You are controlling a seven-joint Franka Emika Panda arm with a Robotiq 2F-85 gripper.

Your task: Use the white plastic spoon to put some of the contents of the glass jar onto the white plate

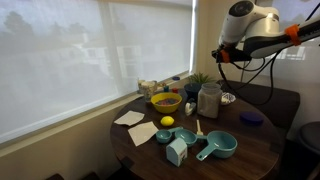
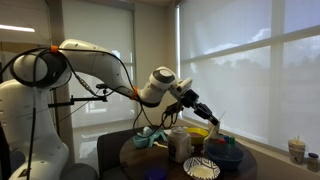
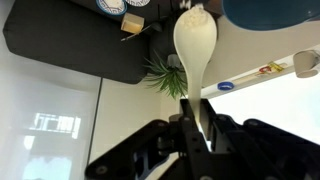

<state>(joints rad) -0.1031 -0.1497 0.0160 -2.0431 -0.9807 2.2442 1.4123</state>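
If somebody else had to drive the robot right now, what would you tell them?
The tool is shut on the white plastic spoon, up in the air above the table.
The glass jar stands upright on the table beside the yellow bowl.
The white plate sits on the table near the jar.
Done: the spoon is picked up.
Left: scoop from the jar and tip it onto the plate. I cannot tell if the spoon carries anything.
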